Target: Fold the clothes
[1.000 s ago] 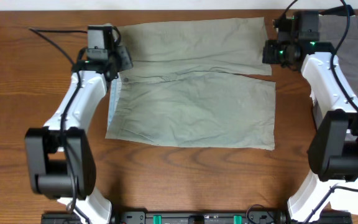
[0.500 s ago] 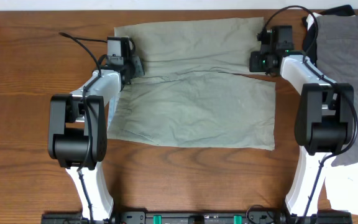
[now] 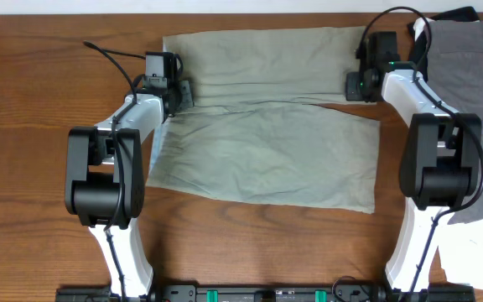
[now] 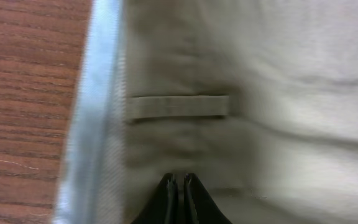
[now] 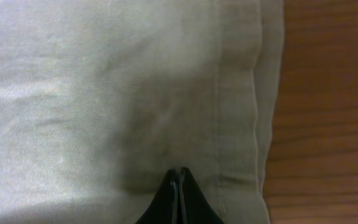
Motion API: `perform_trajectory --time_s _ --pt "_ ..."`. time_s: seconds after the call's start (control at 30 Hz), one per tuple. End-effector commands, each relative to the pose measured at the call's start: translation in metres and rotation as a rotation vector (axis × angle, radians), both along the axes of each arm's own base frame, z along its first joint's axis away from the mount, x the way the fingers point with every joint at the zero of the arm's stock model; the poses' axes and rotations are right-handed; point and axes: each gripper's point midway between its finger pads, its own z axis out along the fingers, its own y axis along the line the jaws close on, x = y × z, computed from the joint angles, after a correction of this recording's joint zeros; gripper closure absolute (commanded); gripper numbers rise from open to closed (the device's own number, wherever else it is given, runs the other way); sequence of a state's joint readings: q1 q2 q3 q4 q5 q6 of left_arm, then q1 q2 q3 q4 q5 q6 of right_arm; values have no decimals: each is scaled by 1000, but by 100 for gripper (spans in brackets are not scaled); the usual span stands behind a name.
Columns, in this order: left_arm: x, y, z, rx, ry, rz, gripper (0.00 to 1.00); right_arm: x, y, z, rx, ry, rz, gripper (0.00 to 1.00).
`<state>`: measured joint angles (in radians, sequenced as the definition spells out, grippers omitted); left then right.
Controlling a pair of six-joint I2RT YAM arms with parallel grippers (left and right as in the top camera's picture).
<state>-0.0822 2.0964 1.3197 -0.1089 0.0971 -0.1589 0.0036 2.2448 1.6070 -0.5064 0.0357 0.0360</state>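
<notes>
The khaki-olive shorts point(image 3: 267, 143) lie spread flat on the wooden table, waistband to the left and leg hems to the right. My left gripper point(image 3: 188, 91) is shut, its tips pinching the cloth at the waistband between the two legs. In the left wrist view its tips point(image 4: 180, 180) sit just below a belt loop point(image 4: 178, 107), beside the pale blue lining point(image 4: 95, 106). My right gripper point(image 3: 350, 84) is shut on the far leg's hem; its tips point(image 5: 179, 173) press into the cloth point(image 5: 104, 93) near the stitched hem.
A grey garment point(image 3: 476, 75) lies at the right edge under the right arm, with a black one point(image 3: 455, 15) behind it and something white point(image 3: 476, 252) at the front right. Bare wood point(image 3: 23, 126) lies to the left and in front of the shorts.
Over the last second both arms came down onto the shorts. In the last half second the right gripper moved right, and the whole shorts slid a little to the right with it.
</notes>
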Motion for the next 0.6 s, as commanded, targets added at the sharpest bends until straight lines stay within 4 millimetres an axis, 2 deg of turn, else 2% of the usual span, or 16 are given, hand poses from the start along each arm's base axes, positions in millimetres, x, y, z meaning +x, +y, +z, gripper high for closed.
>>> perform_trajectory --time_s 0.0,0.07,0.17,0.23,0.33,0.37,0.4,0.43,0.57 --pt "1 5 7 27 -13 1 92 -33 -42 -54 -86 140 -71 98" --pt "4 5 17 25 -37 2 92 -26 -39 -50 -57 111 -64 98" --pt "10 4 44 20 -101 3 92 -14 -30 -34 -15 64 -45 95" --pt "12 4 70 16 -152 4 92 -2 -24 -10 -3 19 -32 93" --pt "7 5 107 11 -202 5 92 10 -16 38 19 -43 -27 91" --pt "1 5 121 11 -208 6 92 10 -13 61 30 -62 -37 92" --pt "-4 6 127 11 -205 6 92 9 -12 71 33 -68 -41 91" --pt "-13 7 137 12 -196 6 92 4 -10 91 39 -74 -49 91" --pt "-43 9 159 -8 -151 34 92 -32 -8 144 58 -50 -87 86"
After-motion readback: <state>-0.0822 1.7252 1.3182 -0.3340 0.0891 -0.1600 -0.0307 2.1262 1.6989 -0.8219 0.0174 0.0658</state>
